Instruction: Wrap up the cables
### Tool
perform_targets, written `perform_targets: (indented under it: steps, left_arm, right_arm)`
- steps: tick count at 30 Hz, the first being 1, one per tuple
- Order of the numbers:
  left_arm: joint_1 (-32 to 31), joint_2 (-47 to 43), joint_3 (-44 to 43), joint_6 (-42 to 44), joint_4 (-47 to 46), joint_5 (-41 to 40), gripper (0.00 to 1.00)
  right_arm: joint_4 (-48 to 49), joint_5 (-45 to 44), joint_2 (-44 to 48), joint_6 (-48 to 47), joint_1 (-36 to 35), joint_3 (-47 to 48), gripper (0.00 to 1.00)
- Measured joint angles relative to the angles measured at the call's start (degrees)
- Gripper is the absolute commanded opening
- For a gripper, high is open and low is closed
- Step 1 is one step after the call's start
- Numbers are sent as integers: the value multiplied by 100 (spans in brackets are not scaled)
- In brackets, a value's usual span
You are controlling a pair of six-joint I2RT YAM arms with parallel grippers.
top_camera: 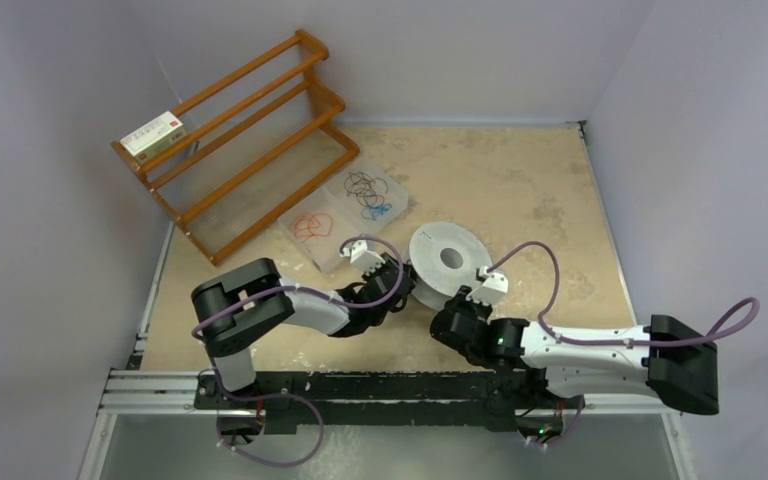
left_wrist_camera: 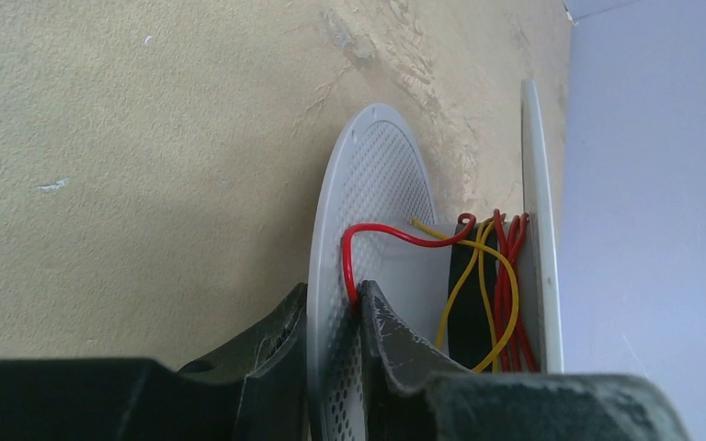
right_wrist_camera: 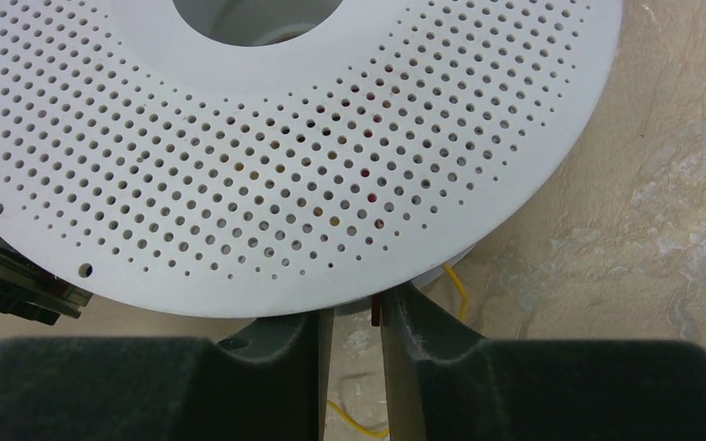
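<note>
A white spool (top_camera: 450,258) with perforated flanges lies flat mid-table. My left gripper (top_camera: 397,290) is at its left rim. In the left wrist view the left gripper (left_wrist_camera: 335,299) is narrowly open astride the near flange (left_wrist_camera: 377,184), with a thin red cable (left_wrist_camera: 395,231) at its right finger. More red turns and a yellow cable (left_wrist_camera: 506,276) sit round the hub. My right gripper (top_camera: 457,312) is at the spool's near rim. In the right wrist view the right gripper (right_wrist_camera: 349,317) is narrowly open under the flange (right_wrist_camera: 285,184), with a dark red wire end (right_wrist_camera: 374,312) against its right finger.
A clear box with two compartments lies behind the spool, one with a red cable (top_camera: 310,227), one with black and blue cables (top_camera: 365,195). A wooden rack (top_camera: 250,140) with a small box (top_camera: 155,133) stands at the back left. A loose yellow wire (right_wrist_camera: 460,285) lies on the table.
</note>
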State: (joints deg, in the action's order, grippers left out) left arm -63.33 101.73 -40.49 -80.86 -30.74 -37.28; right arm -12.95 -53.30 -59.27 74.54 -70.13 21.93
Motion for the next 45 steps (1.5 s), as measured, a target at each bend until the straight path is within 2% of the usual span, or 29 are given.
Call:
perform_targets:
  steps: [15, 25, 29, 35, 45]
  left_arm:
    - [7, 9, -334, 352, 815, 361, 34]
    - [20, 74, -673, 695, 1377, 669, 37]
    - [20, 68, -715, 780, 1521, 726, 47]
    - [-35, -96, -732, 1102, 2020, 802, 55]
    - [-120, -470, -651, 1346, 2739, 857, 56]
  right_arm:
    - [-13, -175, -223, 243, -37, 22, 36]
    - [-50, -127, -341, 391, -48, 114, 39]
    - [-66, -111, -343, 439, -46, 131, 41]
    - [-116, -42, -424, 564, -26, 153, 43]
    - [-284, 28, -448, 675, -20, 278, 45]
